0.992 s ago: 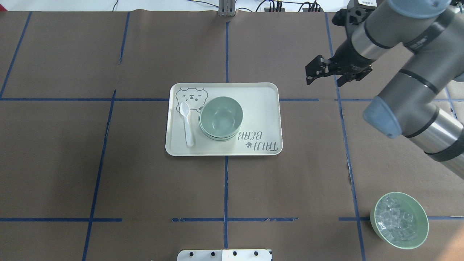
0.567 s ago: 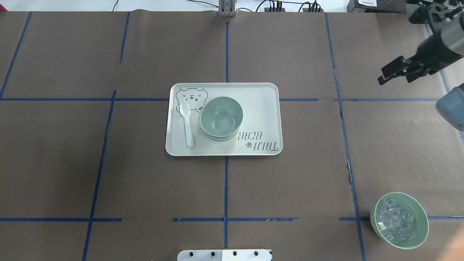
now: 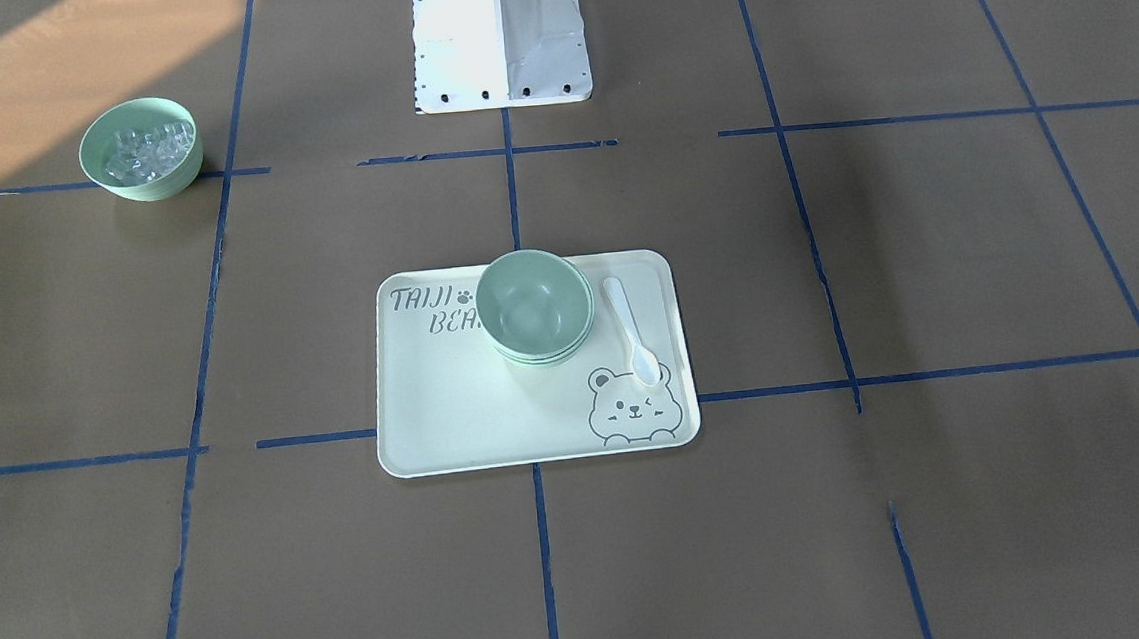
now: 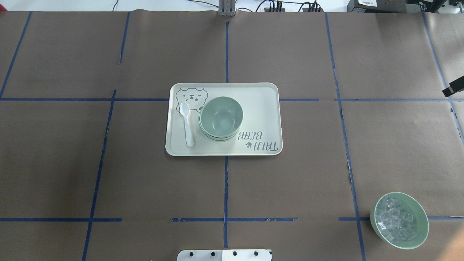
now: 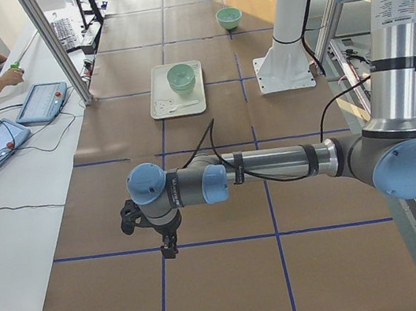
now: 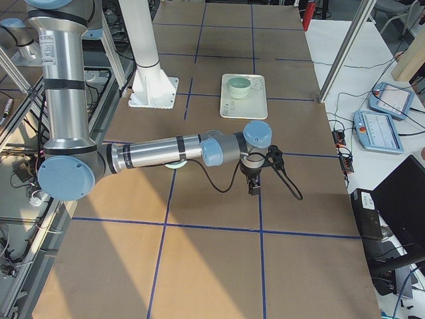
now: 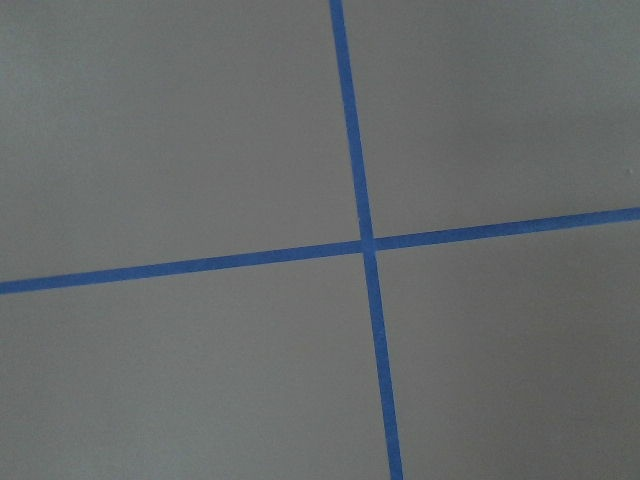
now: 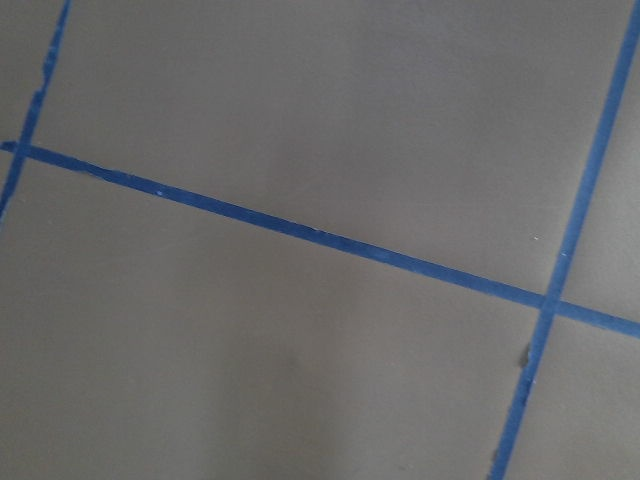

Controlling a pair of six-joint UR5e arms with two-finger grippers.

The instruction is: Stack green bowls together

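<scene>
Overhead exterior shows the right gripper [image 4: 454,88] has withdrawn far to the right of the tray [image 4: 261,105], leaving only a sliver in view. I cannot tell whether it or the left gripper [image 5: 168,248] is apart or together. The green bowls [image 4: 221,117] sit nested mid-tray, so stacking looks finished.

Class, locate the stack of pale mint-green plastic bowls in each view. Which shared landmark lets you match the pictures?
Front-facing: stack of pale mint-green plastic bowls near centre.
Overhead: the stack just above centre.
Exterior left: the stack, small, upper middle.
Exterior right: the stack, small, upper middle.
Both wrist views: not in them.
Landmark: the cream bear-printed tray beneath it.
</scene>
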